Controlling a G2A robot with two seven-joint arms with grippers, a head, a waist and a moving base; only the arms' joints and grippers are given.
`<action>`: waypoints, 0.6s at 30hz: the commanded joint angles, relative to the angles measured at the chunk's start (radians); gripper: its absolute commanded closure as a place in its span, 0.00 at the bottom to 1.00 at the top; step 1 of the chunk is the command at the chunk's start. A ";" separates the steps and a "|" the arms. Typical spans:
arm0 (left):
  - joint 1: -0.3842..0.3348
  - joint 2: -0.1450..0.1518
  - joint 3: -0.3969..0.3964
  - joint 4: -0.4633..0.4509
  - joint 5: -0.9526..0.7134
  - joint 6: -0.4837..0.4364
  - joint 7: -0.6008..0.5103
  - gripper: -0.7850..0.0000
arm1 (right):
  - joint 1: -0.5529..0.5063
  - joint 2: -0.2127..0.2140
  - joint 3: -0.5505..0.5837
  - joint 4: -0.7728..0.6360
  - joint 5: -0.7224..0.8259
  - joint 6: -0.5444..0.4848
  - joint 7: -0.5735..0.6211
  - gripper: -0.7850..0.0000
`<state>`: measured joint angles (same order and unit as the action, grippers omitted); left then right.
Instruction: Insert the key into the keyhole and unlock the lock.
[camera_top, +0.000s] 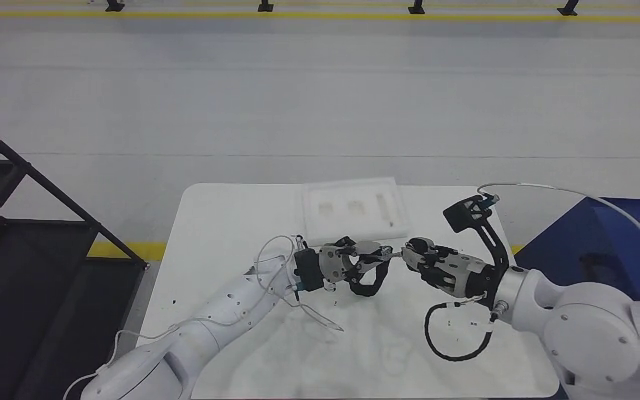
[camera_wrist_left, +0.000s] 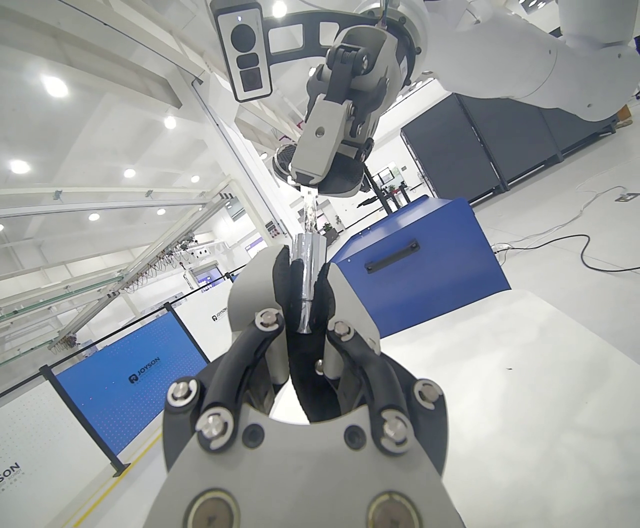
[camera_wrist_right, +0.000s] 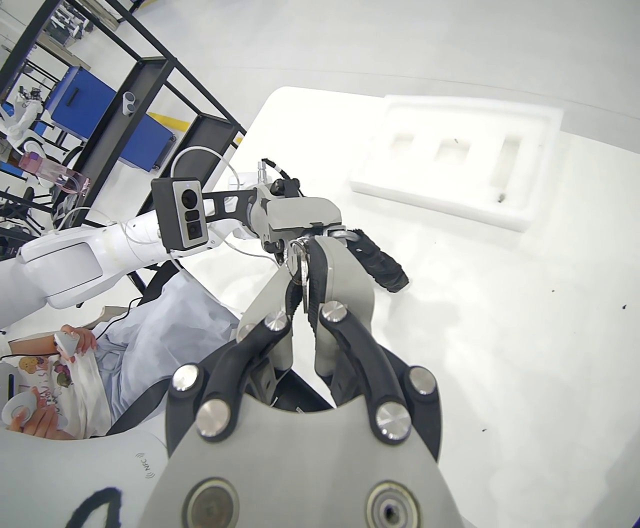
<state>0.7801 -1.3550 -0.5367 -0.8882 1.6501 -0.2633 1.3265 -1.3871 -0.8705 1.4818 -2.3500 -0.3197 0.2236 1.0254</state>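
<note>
My left gripper (camera_top: 350, 265) (camera_wrist_left: 302, 270) is shut on the lock, a chrome cylinder (camera_wrist_left: 309, 280) with a black cable loop (camera_top: 366, 283) (camera_wrist_right: 380, 265) hanging from it. It holds the lock high above the table's middle. Facing it from the right, my right gripper (camera_top: 412, 250) (camera_wrist_right: 305, 270) is shut on the key's head (camera_wrist_right: 299, 262), where a ring hangs. The key blade (camera_wrist_left: 310, 212) points straight at the cylinder's end and its tip meets it. How deep it sits I cannot tell.
A white foam tray (camera_top: 352, 207) (camera_wrist_right: 450, 160) with shallow cut-outs lies at the table's far edge behind both grippers. A black cable loop (camera_top: 455, 340) hangs under the right arm. A black metal rack (camera_top: 50, 200) stands to the table's left.
</note>
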 joint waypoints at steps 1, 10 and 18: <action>0.001 -0.002 -0.002 0.001 0.006 0.000 0.000 1.00 | -0.001 0.000 -0.002 0.000 -0.005 0.002 0.000 1.00; 0.007 -0.008 -0.018 0.004 0.020 -0.011 0.004 1.00 | -0.004 0.000 -0.005 0.000 -0.012 0.009 -0.010 1.00; 0.016 -0.012 -0.029 0.003 0.022 -0.039 0.002 1.00 | -0.004 -0.002 -0.005 0.009 0.001 -0.004 -0.035 1.00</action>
<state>0.7944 -1.3662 -0.5647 -0.8848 1.6718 -0.2989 1.3293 -1.3914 -0.8724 1.4781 -2.3431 -0.3200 0.2200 0.9912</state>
